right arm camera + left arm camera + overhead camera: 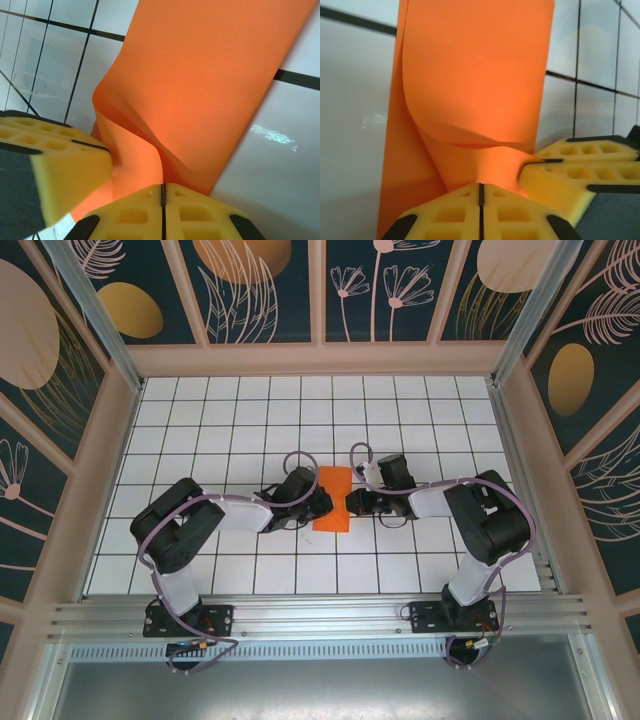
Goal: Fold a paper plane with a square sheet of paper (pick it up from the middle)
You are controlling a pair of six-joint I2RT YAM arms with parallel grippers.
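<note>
Top external | square sheet of paper (331,498) — between left tool (321,506), right tool (350,502)

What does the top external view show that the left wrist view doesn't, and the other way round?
From above: the left arm and right arm in full, reaching in from either side of the orange sheet of paper, which lies as a narrow folded rectangle on the white grid table, with patterned walls around. Left wrist close-up: the sheet's top layer bulges up in a loose curl instead of lying flat, and the left jaws are shut at its near edge. Both: the orange sheet, the grid, and both sets of jaws meeting the paper.
</note>
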